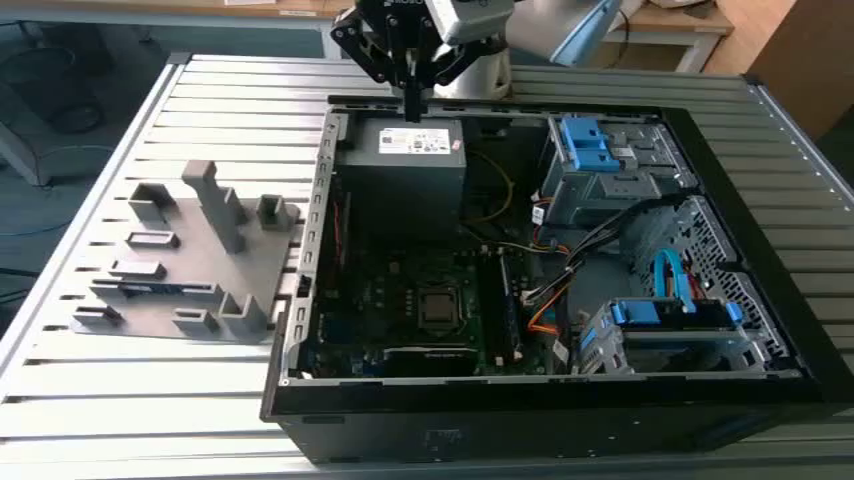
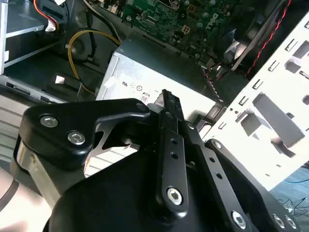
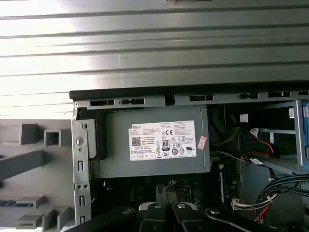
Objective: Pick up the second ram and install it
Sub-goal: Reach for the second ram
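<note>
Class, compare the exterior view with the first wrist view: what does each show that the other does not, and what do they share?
Exterior view's extras: the processor socket, the blue drive cages, and the second ram, a slim blue-green stick on the gray holder blocks. First wrist view's extra: a small red sticker on the power supply. Shared: that power supply, the holder blocks, the slatted table and the claw above the power supply.
</note>
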`<state>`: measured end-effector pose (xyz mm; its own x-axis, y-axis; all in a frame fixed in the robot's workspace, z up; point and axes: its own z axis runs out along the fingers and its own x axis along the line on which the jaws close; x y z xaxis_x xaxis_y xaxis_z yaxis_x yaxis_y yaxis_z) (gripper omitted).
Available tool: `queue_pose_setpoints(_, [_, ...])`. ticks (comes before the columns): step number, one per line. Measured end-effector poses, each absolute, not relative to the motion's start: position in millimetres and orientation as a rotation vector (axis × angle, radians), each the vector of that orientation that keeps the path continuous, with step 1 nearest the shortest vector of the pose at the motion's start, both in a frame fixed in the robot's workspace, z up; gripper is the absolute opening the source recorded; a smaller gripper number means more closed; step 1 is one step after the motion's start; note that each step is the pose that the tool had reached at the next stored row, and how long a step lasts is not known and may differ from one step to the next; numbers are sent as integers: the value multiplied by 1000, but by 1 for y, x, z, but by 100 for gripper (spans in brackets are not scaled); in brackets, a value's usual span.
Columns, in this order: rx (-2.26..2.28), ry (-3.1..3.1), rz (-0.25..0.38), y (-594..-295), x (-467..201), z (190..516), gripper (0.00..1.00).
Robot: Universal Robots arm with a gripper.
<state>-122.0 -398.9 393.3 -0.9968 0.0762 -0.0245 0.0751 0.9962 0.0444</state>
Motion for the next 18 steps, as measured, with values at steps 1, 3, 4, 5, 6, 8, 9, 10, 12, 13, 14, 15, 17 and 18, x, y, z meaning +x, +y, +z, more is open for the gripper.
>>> queue_pose_setpoints(1, [118, 3113, 68, -399, -122, 393, 10])
queue_pose_setpoints(3, [118, 3113, 68, -399, -122, 393, 10])
queue_pose_setpoints(4, [118, 3112, 68, -399, -122, 393, 10])
queue_pose_setpoints(5, [118, 3113, 67, -399, -123, 393, 10])
queue_pose_setpoints(6, [118, 3113, 67, -399, -125, 393, 10])
queue_pose_setpoints(8, [118, 3112, 68, -399, -129, 393, 10])
queue_pose_setpoints(9, [118, 3113, 68, -399, -131, 393, 10])
queue_pose_setpoints(10, [118, 3112, 68, -399, -134, 393, 10])
queue_pose_setpoints(12, [118, 3112, 68, -399, -142, 393, 10])
queue_pose_setpoints(13, [118, 3112, 67, -399, -147, 393, 10])
queue_pose_setpoints(14, [118, 3112, 68, -399, -151, 393, 10])
queue_pose_setpoints(15, [118, 3112, 68, -399, -154, 393, 10])
queue_pose_setpoints(17, [118, 3112, 68, -399, -160, 393, 10])
queue_pose_setpoints(18, [118, 3112, 68, -399, -163, 393, 10])
